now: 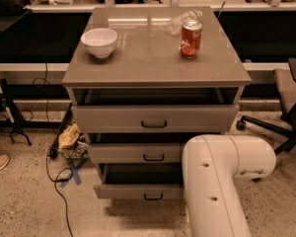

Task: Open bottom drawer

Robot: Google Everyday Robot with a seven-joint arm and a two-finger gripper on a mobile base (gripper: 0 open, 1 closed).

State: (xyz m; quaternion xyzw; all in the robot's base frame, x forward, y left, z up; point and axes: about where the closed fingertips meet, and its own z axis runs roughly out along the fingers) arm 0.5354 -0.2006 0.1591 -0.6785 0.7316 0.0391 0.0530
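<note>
We can read no words or numbers anywhere: the red can (191, 38) on the tabletop (138, 63) bears markings too small to make out. Our tool sits hidden behind the white arm (212, 181).

The gripper is hidden behind the glossy cream-white arm (222, 181). Just left of there, the bottom drawer (123, 191) is grey-beige with a small black handle (153, 197). Above, the cabinet top (148, 58) is the same taupe, bearing a white bowl (99, 42) and a red can (191, 38) with a silver rim. The floor (24, 201) is speckled beige.
</note>
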